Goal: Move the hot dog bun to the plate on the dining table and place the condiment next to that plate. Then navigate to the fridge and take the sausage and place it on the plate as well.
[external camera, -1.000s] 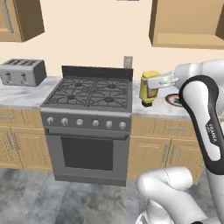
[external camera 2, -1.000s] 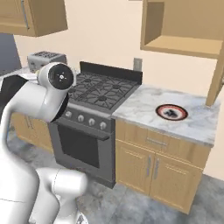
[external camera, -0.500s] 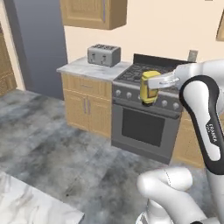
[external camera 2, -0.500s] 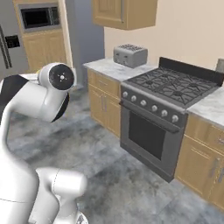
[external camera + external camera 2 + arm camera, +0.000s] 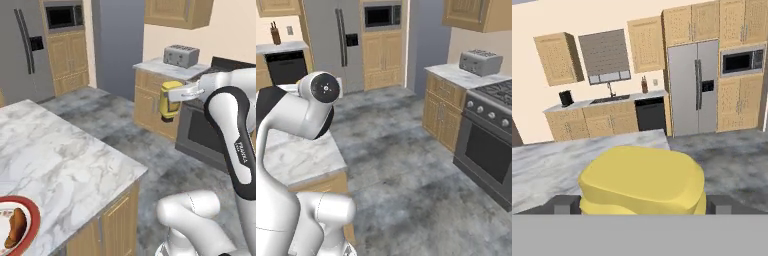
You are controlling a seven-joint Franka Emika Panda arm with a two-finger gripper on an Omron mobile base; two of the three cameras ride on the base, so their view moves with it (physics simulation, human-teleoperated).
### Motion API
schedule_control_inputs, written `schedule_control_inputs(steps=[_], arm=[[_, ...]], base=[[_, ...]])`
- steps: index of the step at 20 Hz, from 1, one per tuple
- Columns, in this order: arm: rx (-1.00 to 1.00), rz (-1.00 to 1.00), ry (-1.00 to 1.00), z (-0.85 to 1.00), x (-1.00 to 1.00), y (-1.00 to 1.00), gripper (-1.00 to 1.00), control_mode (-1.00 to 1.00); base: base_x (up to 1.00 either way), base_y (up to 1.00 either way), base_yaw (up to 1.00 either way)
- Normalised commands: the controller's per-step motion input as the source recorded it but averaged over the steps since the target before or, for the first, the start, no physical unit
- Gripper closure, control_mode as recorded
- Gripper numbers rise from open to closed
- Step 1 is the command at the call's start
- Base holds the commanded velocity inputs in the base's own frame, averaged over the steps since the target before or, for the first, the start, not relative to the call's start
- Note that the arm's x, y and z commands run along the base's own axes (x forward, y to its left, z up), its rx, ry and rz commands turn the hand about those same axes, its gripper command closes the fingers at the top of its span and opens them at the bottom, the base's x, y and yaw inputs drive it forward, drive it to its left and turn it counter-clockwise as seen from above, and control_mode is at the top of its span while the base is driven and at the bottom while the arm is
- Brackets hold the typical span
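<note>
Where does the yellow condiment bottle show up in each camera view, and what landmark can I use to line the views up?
Left base view: the yellow condiment bottle hangs right of centre, held in the gripper in front of the wooden cabinet left of the stove.
Right base view: not in this picture.
Hand view: the bottle sits low in the centre, between the two jaws.
Shared landmark: the steel fridge, upper left in the left base view, top centre-left in the right base view, upper right in the hand view.
</note>
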Motion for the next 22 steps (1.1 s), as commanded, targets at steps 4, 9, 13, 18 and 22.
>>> schedule_control_inputs(steps=[4,9,13,18,22], arm=[[0.0,0.0,0.0,0.0,0.0,0.0,1.0,1.0],[0.0,0.0,0.0,0.0,0.0,0.0,1.0,1.0],[0.0,0.0,0.0,0.0,0.0,0.0,1.0,1.0],[0.0,0.0,0.0,0.0,0.0,0.0,1.0,1.0],[0.0,0.0,0.0,0.0,0.0,0.0,1.0,1.0]], base=[[-1.0,0.37,0.51],[-0.74,0.05,0.59],[0.29,-0.01,0.47],[0.99,-0.02,0.24],[0.94,0.0,0.16]])
